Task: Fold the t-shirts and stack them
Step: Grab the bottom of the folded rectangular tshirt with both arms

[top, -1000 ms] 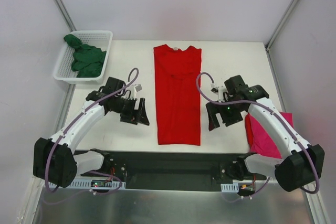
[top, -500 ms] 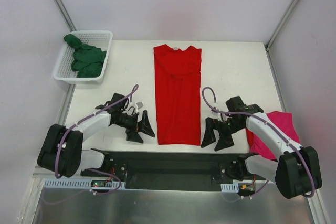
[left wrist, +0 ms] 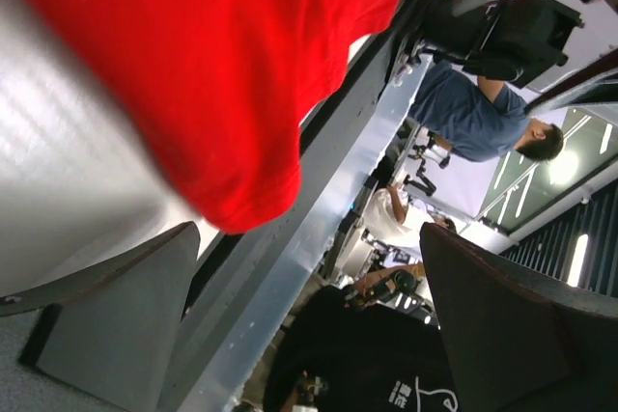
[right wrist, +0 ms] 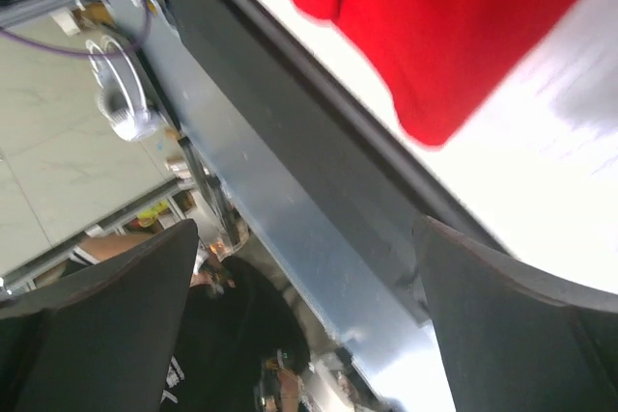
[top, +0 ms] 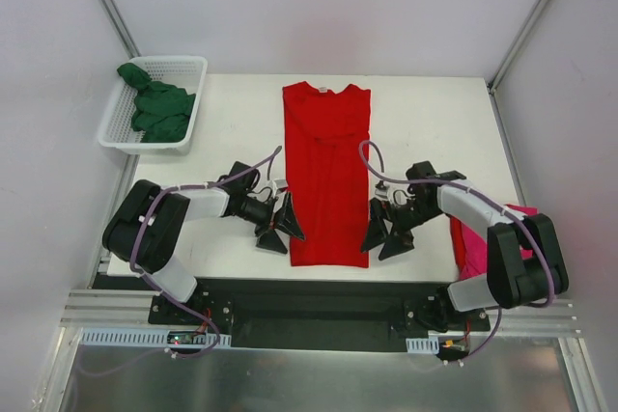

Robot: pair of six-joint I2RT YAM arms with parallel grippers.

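Note:
A bright red t-shirt [top: 326, 176] lies flat in a long strip down the middle of the table. My left gripper [top: 282, 232] stands open at its near left corner, low over the table. On the other side, my right gripper [top: 384, 241] is open at the near right corner. The left wrist view shows the red hem [left wrist: 222, 65] ahead of my gripper [left wrist: 309, 325], nothing between the fingers [left wrist: 116, 325]. The right wrist view shows the red corner [right wrist: 454, 36] ahead of the open gripper [right wrist: 309, 325]. A magenta-pink tee [top: 475, 248] lies at the right edge, and a dark green tee [top: 154, 111] is in the basket.
A white mesh basket [top: 198, 79] stands at the back left corner of the table. The black mounting rail [top: 319, 296] runs along the near edge just behind both grippers. Grey walls close in the sides.
Both arms have dropped toward the near edge and swung inward to the red shirt's bottom corners. The left jaws have spread wider.

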